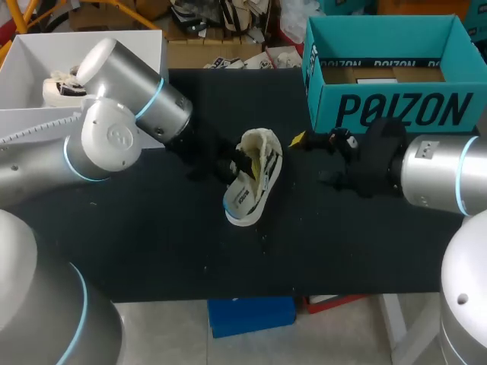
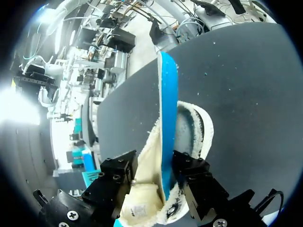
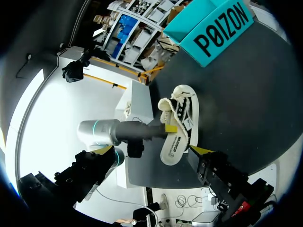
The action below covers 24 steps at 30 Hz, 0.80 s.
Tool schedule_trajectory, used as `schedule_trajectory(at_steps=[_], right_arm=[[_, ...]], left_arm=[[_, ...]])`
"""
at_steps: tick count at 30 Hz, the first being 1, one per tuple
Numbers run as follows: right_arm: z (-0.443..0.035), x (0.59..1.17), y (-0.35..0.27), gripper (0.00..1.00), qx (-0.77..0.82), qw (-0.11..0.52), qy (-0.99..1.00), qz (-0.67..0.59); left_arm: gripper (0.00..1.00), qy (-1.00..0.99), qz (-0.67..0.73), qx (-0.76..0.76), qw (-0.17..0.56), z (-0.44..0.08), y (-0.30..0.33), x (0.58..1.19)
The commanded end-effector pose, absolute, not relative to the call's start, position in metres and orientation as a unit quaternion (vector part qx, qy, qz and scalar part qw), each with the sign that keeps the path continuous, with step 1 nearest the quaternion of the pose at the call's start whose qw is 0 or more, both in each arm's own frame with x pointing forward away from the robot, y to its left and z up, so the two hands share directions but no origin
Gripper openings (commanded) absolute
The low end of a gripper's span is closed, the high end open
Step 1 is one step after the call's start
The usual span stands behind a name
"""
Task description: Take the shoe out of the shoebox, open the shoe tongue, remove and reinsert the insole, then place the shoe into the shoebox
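Our left gripper (image 2: 154, 166) is around the shoe's insole. In the left wrist view one black finger (image 2: 118, 172) is at the insole's cream face. The other presses a bright blue layer on the opposite face, so the insole is between the two. The blue layer is the back of the insole.

We see the shoe standing on its sole on the black desk (image 1: 152, 236), outside the teal shoebox (image 1: 396, 112). It is well apart from the shoebox, out past the corner of the printed wall that is nearer our left arm (image 1: 114, 137). The shoe's cream-lined opening faces up.

Our right gripper (image 3: 151, 151) is spread wide and holds nothing. It hangs over the desk in front of the shoebox's printed wall, between the shoebox and the shoe. In the right wrist view the shoe lies ahead of the yellow fingertips (image 3: 201, 150), apart from both, with its pale sole edge toward them.

The shoebox stands upright with its top open, and from above we see a tan floor inside it. Our right arm (image 1: 441, 175) comes in just below the shoebox's printed wall.
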State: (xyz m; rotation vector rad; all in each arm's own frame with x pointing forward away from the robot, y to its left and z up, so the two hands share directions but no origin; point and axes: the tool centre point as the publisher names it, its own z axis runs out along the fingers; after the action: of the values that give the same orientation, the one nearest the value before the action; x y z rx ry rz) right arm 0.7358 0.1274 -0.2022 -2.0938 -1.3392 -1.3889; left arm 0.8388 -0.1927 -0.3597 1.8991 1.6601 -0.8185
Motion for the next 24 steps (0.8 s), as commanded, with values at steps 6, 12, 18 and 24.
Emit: schedule_trajectory(at_steps=[6,12,18,24], right_arm=[[-0.205,0.735,0.122,1.00,-0.724,0.163,-0.469,-0.478],[-0.205,0.735,0.122,1.00,-0.724,0.163,-0.469,-0.478],[-0.205,0.735,0.122,1.00,-0.724,0.163,-0.469,-0.478],[-0.205,0.735,0.122,1.00,-0.724,0.163,-0.469,-0.478]], left_arm=[[0.40,0.580,-0.309,0.721,0.220,-0.349,-0.176,0.807],[0.06,0.570,-0.311,0.733,0.202,-0.354,-0.168,0.796],[0.00,0.566,-0.308,0.740,0.194,-0.359,-0.168,0.794],[0.00,0.570,-0.303,0.737,0.201,-0.362,-0.169,0.796]])
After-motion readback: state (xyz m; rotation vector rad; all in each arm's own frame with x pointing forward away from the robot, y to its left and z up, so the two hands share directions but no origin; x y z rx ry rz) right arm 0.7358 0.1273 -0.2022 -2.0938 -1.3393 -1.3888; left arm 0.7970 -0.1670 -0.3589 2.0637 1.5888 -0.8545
